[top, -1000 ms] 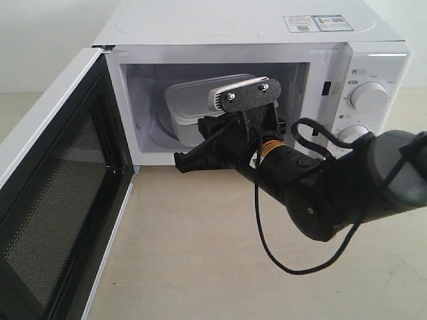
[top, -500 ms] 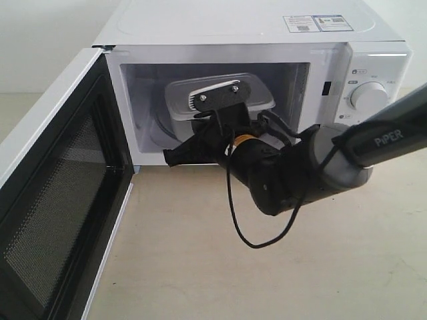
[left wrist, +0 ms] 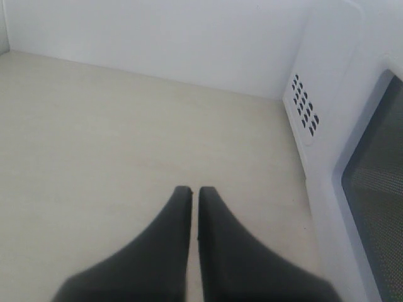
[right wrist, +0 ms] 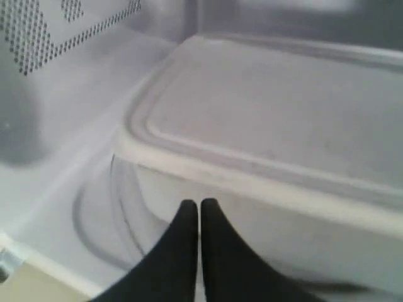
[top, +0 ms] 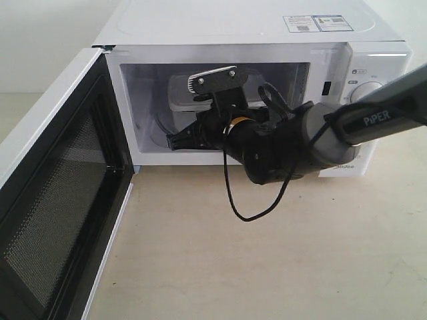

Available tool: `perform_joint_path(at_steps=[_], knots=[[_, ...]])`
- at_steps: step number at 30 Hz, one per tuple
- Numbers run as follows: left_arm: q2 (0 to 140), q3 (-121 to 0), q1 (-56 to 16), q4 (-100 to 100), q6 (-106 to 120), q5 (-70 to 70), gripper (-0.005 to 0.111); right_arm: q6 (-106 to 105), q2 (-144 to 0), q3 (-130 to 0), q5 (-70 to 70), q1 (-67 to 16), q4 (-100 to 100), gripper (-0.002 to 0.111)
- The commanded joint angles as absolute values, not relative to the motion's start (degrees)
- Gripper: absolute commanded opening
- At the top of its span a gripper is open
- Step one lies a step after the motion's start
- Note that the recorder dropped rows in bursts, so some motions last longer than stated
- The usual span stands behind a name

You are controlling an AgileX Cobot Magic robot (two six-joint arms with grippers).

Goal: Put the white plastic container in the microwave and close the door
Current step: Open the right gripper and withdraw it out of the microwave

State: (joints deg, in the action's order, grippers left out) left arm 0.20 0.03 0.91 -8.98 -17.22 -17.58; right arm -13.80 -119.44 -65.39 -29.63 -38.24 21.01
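Reaches into the microwave (top: 233,27) with right end effector (right wrist: 193,202) pressed together, white plastic container (right wrist: 283,113) just ahead of its tips. Holds left end effector (left wrist: 194,189) pressed together above tabletop (left wrist: 94,126), beside the open door (top: 60,200).

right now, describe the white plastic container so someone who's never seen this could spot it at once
Find the white microwave whose door stands wide open. Inside its cavity, on the glass turntable, sits the white plastic container. It is the only box there: translucent white, rounded corners, flat rimmed lid, beyond the shut fingers of the black right gripper.
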Motion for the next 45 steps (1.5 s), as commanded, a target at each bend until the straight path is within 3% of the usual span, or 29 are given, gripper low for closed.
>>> perform_joint_path(at_steps=[1,5,10,17,25,33,45], knots=[[0.0,0.0,1.03,-8.72,-17.0,-17.6,0.004,-12.87,-116.6,-64.55,-22.68,-38.35,20.31,0.0],[0.0,0.0,1.03,-8.72,-17.0,-17.6,0.004,-13.56,-111.5,-59.52,-25.85,-39.67,19.69,0.0],[0.0,0.0,1.03,-8.72,-17.0,-17.6,0.004,-10.65,-104.2,-51.71,-18.4,-39.95,20.56,0.0],[0.0,0.0,1.03,-8.72,-17.0,-17.6,0.004,-6.92,-88.98,-43.24,8.09,-39.95,20.56,0.0],[0.0,0.0,1.03,-8.72,-17.0,-17.6,0.004,-6.25,-71.41,-44.8,38.43,-39.95,19.48,0.0],[0.0,0.0,1.03,-8.72,-17.0,-17.6,0.004,-5.96,-62.25,-45.34,60.05,-39.95,19.15,0.0],[0.0,0.0,1.03,-8.72,-17.0,-17.6,0.004,-8.46,-56.63,-40.28,61.83,-39.95,19.25,0.0]])
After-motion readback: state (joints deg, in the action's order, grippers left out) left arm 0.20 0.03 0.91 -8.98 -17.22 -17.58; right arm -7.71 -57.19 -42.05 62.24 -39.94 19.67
